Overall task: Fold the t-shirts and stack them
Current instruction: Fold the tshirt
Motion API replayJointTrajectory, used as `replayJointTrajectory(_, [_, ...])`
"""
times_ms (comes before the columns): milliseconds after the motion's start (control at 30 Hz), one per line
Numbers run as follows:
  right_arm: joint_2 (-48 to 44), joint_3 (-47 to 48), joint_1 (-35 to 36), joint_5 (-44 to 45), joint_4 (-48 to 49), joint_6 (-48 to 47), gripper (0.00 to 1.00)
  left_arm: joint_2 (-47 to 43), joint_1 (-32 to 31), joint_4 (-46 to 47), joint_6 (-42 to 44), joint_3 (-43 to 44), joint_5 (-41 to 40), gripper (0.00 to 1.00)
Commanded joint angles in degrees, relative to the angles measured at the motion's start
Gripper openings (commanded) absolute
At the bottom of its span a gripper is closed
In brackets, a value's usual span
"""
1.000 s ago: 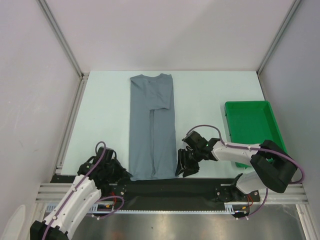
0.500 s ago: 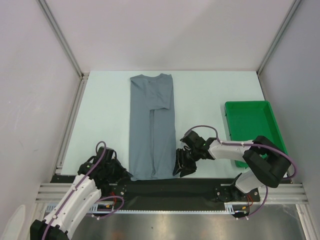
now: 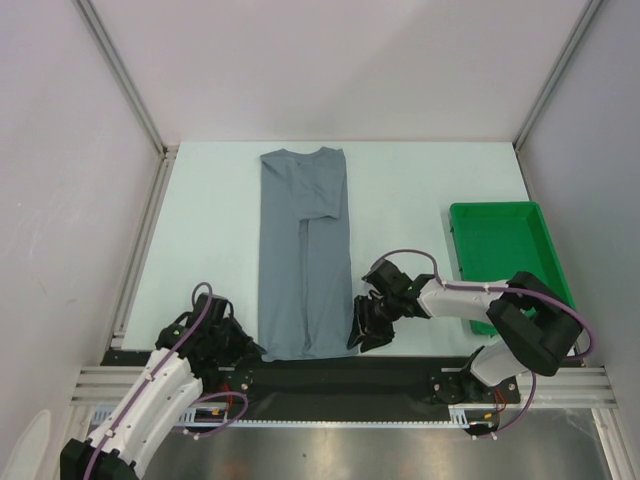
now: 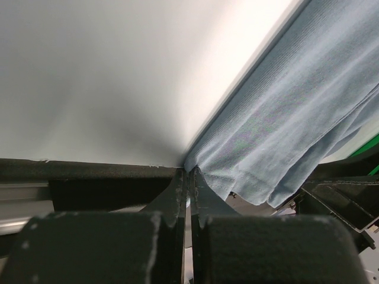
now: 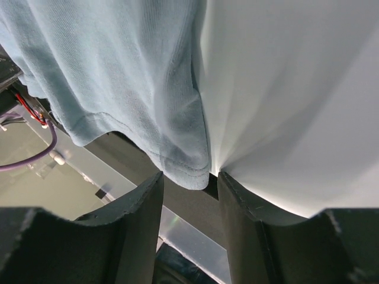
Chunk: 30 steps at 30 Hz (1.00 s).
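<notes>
As the t-shirt (image 3: 303,250) lies folded narrow: hem targeted, probably to halve it.
Left fingers (image 4: 172,200): pinching hem corner.
Right fingers (image 5: 141,222): spread astride hem.

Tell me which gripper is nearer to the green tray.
Right. The right gripper is at the t-shirt's near right corner, on the green tray's side; the left gripper is at its near left corner, across the cloth.

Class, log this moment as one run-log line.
t-shirt: folded lengthwise, flat | left fingers: shut on near-left hem corner | right fingers: open, straddling near-right hem corner
</notes>
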Motion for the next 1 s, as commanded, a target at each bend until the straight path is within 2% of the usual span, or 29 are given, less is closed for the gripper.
replayJointTrajectory(0, [1.2, -0.5, 0.0, 4.5, -1.4, -2.4, 0.49, 0.5, -0.1, 3.7, 0.3, 1.1, 0.2, 0.0])
replayJointTrajectory(300, [2.7, -1.0, 0.8, 5.7, 0.3, -1.5, 0.43, 0.3, -0.1, 3.4, 0.3, 1.3, 0.2, 0.0])
replayJointTrajectory(600, [3.7, -0.6, 0.8, 4.2, 1.9, -1.9, 0.16, 0.5, -0.1, 3.8, 0.7, 2.1, 0.0, 0.0])
replayJointTrajectory(733, [3.1, 0.8, 1.3, 2.9, -1.4, -4.6, 0.01, 0.3, -0.1, 3.7, 1.4, 3.4, -0.4, 0.0])
replayJointTrajectory(967, [-3.2, 1.8, 3.4, 0.9, -8.4, -6.6, 0.0, -2.1, -0.1, -2.5, 1.9, 7.0, -1.5, 0.0])
